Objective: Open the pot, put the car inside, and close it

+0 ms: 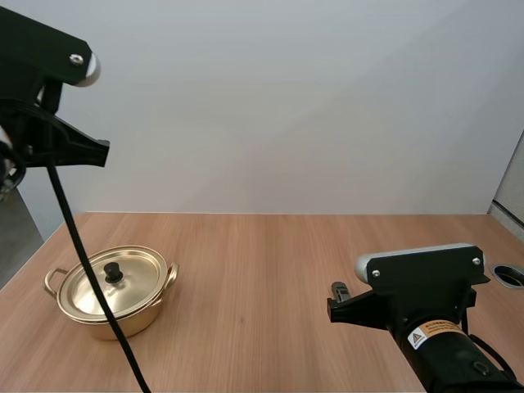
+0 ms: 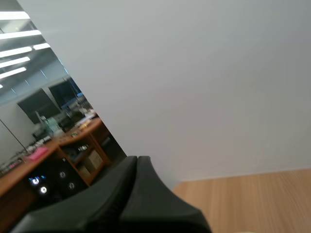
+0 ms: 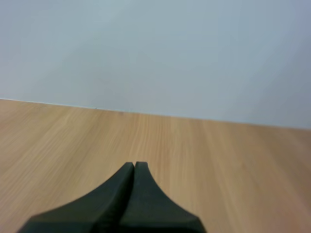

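Because neither arm has a grip on anything, treat this as the very start: the pot wants opening first. Your right gripper sits closest to you, its two black fingers pressed together into one wedge with nothing between them. It is low over the bare table and points across the wood toward the back wall. Nothing lies just ahead of its tips, but it is on the move rather than parked.

Well off to that gripper's left, and a little farther out, the gold pot stands on the table. Its lid is seated flat on the rim with the black knob upright at the middle, and a loop handle sticks out on each side. With the lid on, step one is by my reading not yet done.

Your left gripper is likewise closed tight and empty. It is raised well clear of the pot, tips aimed out at the wall rather than down. That pose keeps it out of the way but leaves a long descent.

Being on the pot's side, it seems the natural arm for the lid. You would need to spread its fingers, tilt it down and bring it over the knob, since closed tips would only knock it. The knob is small, so centre carefully or it may slip out.
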You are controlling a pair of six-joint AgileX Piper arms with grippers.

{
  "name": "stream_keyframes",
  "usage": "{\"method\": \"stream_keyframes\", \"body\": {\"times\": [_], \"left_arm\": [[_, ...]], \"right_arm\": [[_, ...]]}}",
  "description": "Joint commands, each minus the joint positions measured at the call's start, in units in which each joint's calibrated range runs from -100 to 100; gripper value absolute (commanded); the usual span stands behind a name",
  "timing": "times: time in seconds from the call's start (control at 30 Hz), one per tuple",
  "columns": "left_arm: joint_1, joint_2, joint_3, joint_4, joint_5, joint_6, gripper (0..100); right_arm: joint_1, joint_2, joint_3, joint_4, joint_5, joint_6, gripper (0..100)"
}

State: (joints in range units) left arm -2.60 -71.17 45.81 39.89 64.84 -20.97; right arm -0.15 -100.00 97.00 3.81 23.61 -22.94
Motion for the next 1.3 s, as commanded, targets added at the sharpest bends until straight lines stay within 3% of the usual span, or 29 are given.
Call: {"method": "stream_keyframes", "body": {"times": [0.0,0.1,0.2,0.3,0.43,0.57,0.73,0.83,0.9,1.0,1.13,1.27], "left_arm": [[0.07,10.3,-0.3,-4.0,6.7,0.6,0],[0.07,10.2,-0.3,-4.0,4.7,2.3,0],[0.07,10.2,-0.3,-4.0,4.7,4.4,0],[0.07,10.2,-0.3,-4.7,2.2,4.7,0],[0.07,10.2,-0.3,-12.6,0.8,4.7,0],[0.07,10.2,-0.3,-18.3,0.1,4.7,0],[0.07,10.2,-0.3,-18.6,-2.6,4.3,0],[0.07,10.2,-0.3,-17.3,-3.3,6.3,0],[0.07,10.2,-0.3,-17.3,-3.3,10.8,0],[0.07,10.2,-0.3,-16.7,-2.7,16.4,0],[0.07,10.3,-0.3,-15.2,-2.5,15.9,0],[0.07,11.5,-0.3,-14.4,-3.0,15.8,0]], "right_arm": [[0.0,0.0,0.0,-13.5,-64.1,-4.2,0],[0.0,0.0,0.0,-13.5,-78.2,-15.3,0],[0.0,0.0,-1.2,-9.3,-75.2,-17.3,0],[0.0,0.0,-5.4,0.4,-54.4,-20.7,0],[0.0,1.6,-13.1,11.8,-32.2,-23.4,0],[0.5,6.2,-23.5,13.6,-2.8,-22.9,0],[0.5,17.6,-33.5,13.9,29.3,-22.4,0],[0.5,25.3,-36.8,12.9,41.2,-19.0,0],[0.5,30.3,-38.0,12.0,42.1,-15.6,0],[0.5,35.5,-38.2,10.8,33.5,-12.2,0],[-0.3,39.3,-38.2,4.0,21.1,-13.0,0],[-0.9,41.1,-38.2,1.3,23.1,-12.7,0]]}}
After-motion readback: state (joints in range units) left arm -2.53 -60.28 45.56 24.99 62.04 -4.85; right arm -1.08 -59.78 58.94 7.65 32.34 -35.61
